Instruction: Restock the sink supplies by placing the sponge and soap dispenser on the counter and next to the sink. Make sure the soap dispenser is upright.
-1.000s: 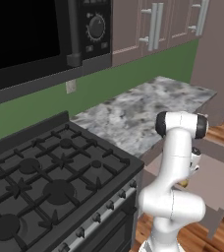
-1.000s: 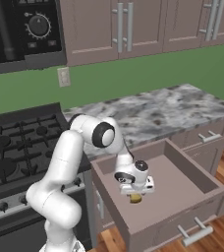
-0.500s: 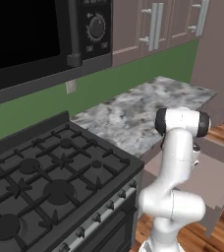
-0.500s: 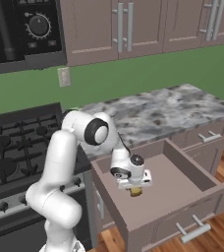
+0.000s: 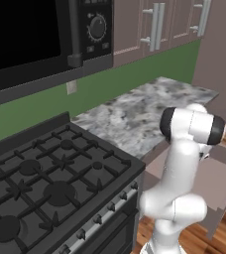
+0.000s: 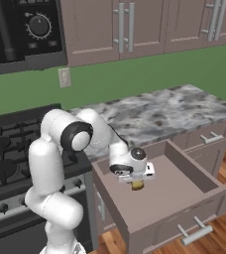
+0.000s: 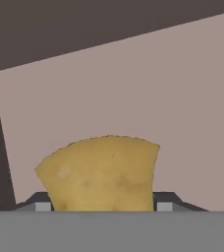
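The marbled counter (image 6: 169, 106) crosses the centre of the right base view, green wall behind, stove (image 6: 6, 154) at left. Lower right, the open drawer (image 6: 184, 186) holds the gripper (image 6: 137, 184), jaws clenched on the sponge (image 7: 101, 172).

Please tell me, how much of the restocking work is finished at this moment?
Done: the drawer is open. In hand: the gripper is shut on the sponge above the drawer floor. Left: setting it on the counter, then the soap dispenser, placed upright; the sink is outside these views.
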